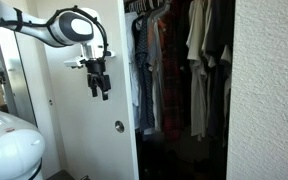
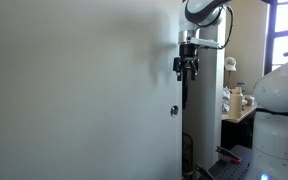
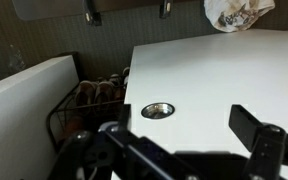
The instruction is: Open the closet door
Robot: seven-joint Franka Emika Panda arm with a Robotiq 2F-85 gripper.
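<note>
The closet door [image 1: 84, 140] stands centre-left of the frame; the pincer [image 1: 100, 90], jaws apart and empty, hangs above its round pull [image 1: 119, 126] and should settle squarely into that recess before pushing sideways.

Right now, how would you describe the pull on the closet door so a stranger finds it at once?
Find the dark open closet with hanging clothes; the tall white closet door stands beside it. Near the door's edge by that opening, below the gripper, sits a small round silvery recessed pull, the only mark on the plain panel.
</note>
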